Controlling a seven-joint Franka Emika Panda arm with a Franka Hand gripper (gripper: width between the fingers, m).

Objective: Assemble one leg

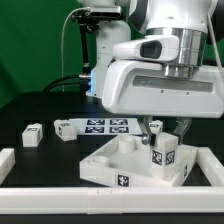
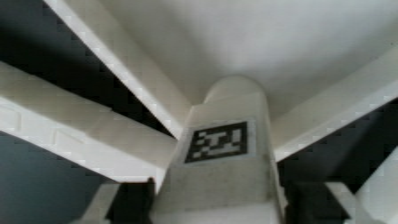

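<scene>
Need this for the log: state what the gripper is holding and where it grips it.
The gripper holds a leg by its upper end, above the tag, standing upright in the tray. In the wrist view the leg runs out between the fingers.

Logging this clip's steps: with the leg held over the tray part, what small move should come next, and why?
Probably lower the leg straight down, perhaps twisting it in. The gripper holds it upright, jaws closed on it, at the white tray part's corner, but whether it is seated cannot be told.

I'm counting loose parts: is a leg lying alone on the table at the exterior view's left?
No, two legs lie on the dark table there.
</scene>
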